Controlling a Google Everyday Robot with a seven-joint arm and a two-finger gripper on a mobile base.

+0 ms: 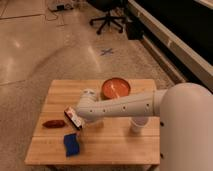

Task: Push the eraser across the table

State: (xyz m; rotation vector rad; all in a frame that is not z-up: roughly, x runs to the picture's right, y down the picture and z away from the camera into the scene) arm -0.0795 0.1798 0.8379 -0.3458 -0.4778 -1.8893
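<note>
One small rectangular black eraser with a red-and-white label [73,118] lies on the left half of the square light wooden butcher-block table [115,143], tilted so its long side runs diagonally toward the front edge. My gripper [80,119] is right at it, pressed against its right side at the end of my white arm [125,106], which reaches across the tabletop from the right. Whether I am clenched on the eraser or only leaning against it, I cannot tell; my wrist covers that part.

Just left of the eraser, apart from it, lies one dark red elongated object [53,123]. In front of the eraser, near the table's front edge, sits one blue wavy pad [71,144], close to but not touching it. Behind my arm, toward the far right of the table, stands one round orange bowl [116,88]. One white cup-like cylinder [138,125] stands below my forearm on the right half. Beyond the table, one black office chair [108,17] stands on the pale polished floor [30,45], near a blue cross mark [106,51].
</note>
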